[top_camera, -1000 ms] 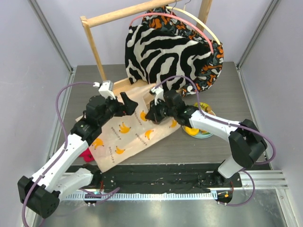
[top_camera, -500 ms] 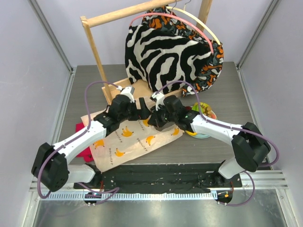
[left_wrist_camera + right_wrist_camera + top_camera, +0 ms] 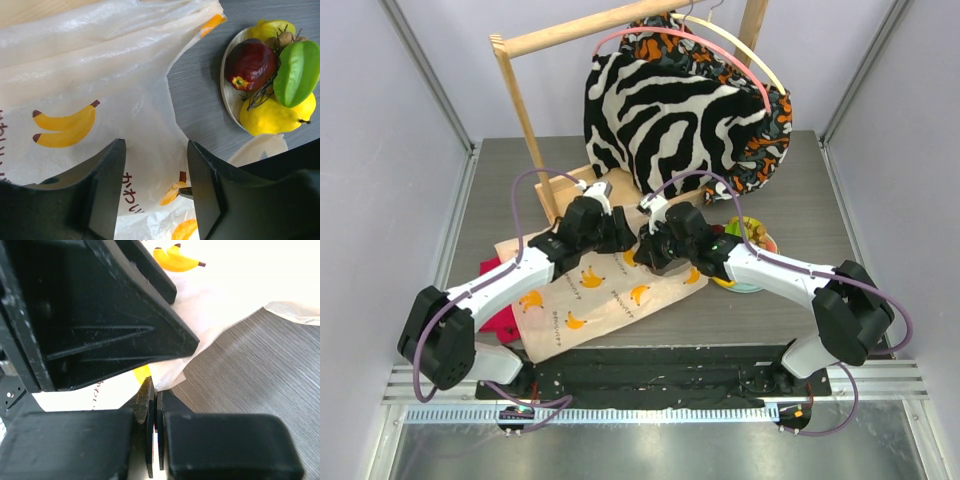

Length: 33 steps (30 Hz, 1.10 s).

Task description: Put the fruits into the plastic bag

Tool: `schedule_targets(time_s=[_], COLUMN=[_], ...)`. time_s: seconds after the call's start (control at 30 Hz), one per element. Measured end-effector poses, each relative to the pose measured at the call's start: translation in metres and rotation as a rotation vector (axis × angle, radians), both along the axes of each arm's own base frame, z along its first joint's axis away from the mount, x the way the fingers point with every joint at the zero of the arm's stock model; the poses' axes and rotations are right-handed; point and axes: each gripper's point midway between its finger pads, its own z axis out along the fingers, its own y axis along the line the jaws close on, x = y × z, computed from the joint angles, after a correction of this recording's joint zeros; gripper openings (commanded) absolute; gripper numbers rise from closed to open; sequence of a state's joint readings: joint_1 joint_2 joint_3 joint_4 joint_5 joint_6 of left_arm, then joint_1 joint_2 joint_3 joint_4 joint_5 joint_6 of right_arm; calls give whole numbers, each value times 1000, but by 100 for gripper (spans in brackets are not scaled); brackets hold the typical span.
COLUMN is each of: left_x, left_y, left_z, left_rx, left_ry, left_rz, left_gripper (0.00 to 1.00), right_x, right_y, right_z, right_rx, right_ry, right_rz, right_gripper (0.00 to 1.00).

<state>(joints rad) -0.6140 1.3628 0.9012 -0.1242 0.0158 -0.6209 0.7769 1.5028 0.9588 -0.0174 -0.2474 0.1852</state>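
Note:
The plastic bag point(image 3: 590, 290), cream-white with printed bananas, lies flat on the grey table. It also fills much of the left wrist view point(image 3: 100, 85). My right gripper point(image 3: 642, 252) is shut on the bag's edge point(image 3: 170, 375) near its mouth. My left gripper point(image 3: 620, 236) is open, its fingers point(image 3: 107, 185) astride the bag film just above it, right beside the right gripper. The fruits sit on a plate point(image 3: 227, 95) to the right: a dark red apple point(image 3: 249, 64), a green fruit point(image 3: 296, 70), a yellow lemon point(image 3: 272, 117) and brownish grapes point(image 3: 287, 37).
A wooden rack point(image 3: 525, 110) stands at the back with a zebra-striped garment point(image 3: 665, 115) on hangers. A red cloth point(image 3: 498, 320) lies under the bag's left side. The plate with fruit is right of the grippers in the top view point(image 3: 752, 285).
My left arm has swung right and forward over the bag until its gripper is beside the right gripper. The right gripper has stayed in place on the bag's edge.

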Motion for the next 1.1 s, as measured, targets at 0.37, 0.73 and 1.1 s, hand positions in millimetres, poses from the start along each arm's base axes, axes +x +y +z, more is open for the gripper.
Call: schedule_targets(time_s=[0.37, 0.73, 1.1], left_x=[-6, -17, -21], left_y=[-17, 9, 24], left_z=[0, 56, 39], left_rx=[-71, -167, -112], left_ry=[28, -193, -205], left_rz=[-65, -20, -32], left_gripper=[0, 0, 33], right_x=[2, -2, 7], right_y=[-10, -28, -43], right_z=[-11, -25, -4], right_rx=[-48, -96, -20], right_ry=[5, 19, 20], right_rz=[-35, -99, -152], right_gripper=[1, 59, 64])
